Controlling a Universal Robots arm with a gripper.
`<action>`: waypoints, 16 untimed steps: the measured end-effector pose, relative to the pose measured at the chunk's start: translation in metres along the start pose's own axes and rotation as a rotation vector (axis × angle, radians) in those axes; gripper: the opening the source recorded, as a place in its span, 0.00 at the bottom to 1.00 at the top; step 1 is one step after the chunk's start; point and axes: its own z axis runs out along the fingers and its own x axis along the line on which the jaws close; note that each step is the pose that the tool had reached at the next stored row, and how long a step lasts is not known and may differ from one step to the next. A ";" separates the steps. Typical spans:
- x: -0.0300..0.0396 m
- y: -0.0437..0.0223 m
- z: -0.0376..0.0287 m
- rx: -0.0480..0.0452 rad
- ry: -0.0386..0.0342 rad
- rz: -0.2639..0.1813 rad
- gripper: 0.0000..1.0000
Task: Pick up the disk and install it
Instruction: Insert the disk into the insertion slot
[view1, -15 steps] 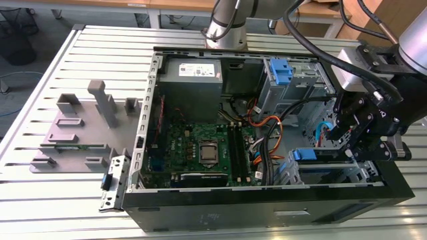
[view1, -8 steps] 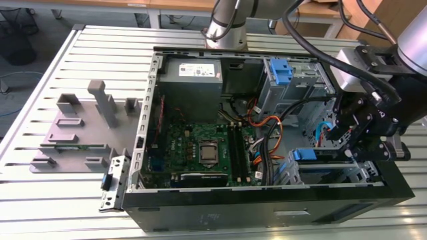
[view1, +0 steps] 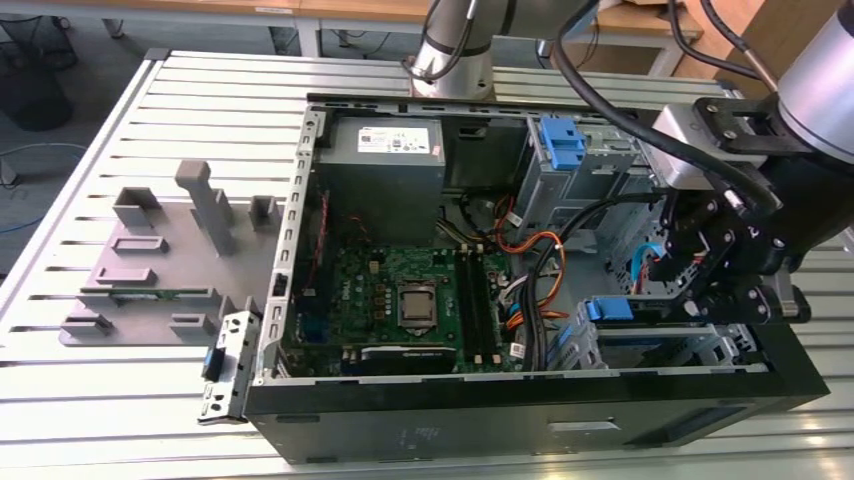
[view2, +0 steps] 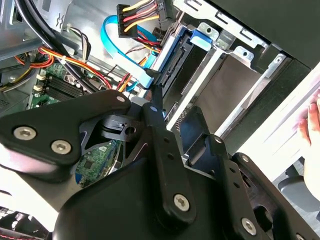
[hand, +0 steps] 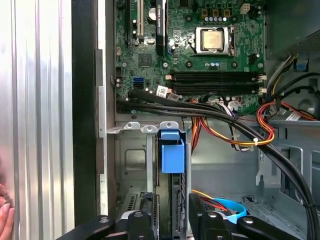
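First wrist view shows us the gripper (hand: 171, 212) pinching the disk (hand: 172, 152) lower centre, partly in its drive bay (hand: 132, 157); seating, we judge, needs a straight push.

The tabletop (view1: 94, 420) under the computer case (view1: 400, 435) is ribbed, brushed bare metal. The case shell is matt black outside and dull grey sheet metal inside. Within it, the disk (hand: 171, 150) has a smooth blue plastic rail. The claw (hand: 172, 222) is matt black with shiny screws.
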 end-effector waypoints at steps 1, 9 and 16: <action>-0.0003 0.0009 0.0002 0.0011 -0.0001 0.000 0.42; -0.0024 0.0053 0.0007 0.0057 0.0002 0.000 0.42; -0.0026 0.0054 -0.0036 0.0059 -0.0004 0.000 0.42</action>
